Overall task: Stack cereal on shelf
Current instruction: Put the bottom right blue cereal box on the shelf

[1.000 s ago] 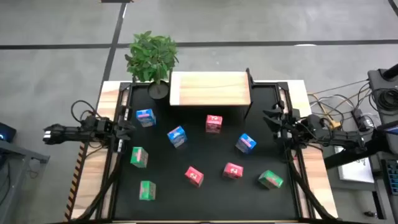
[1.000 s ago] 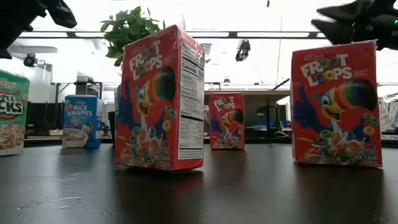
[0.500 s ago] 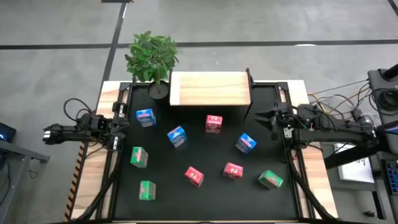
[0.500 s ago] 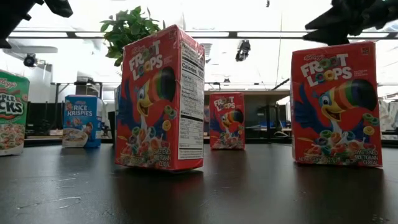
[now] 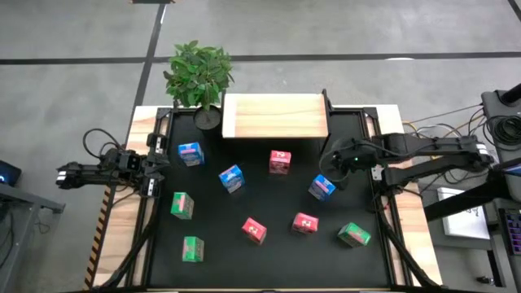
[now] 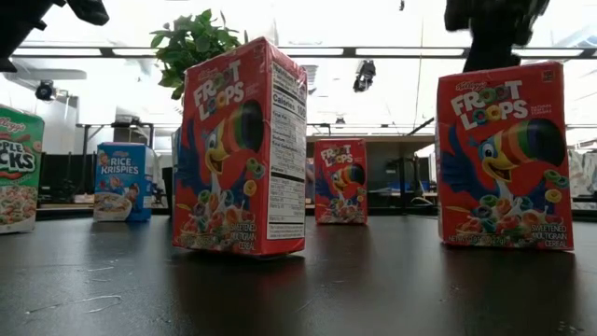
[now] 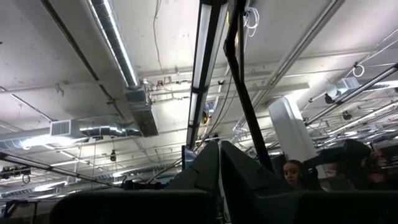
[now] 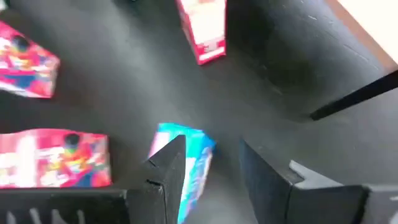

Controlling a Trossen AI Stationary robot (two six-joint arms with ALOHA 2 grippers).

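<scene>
Overhead, right fingers astride blue carton

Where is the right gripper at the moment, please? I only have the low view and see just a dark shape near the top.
Observer: From above, the right gripper hovers beside the blue carton nearest its arm.
Operator: Is it gripping that carton?
Observer: No. Its wrist view shows the jaws open, with the carton just beyond them.
Operator: And the shelf?
Observer: The shelf has no cartons on it.
</scene>
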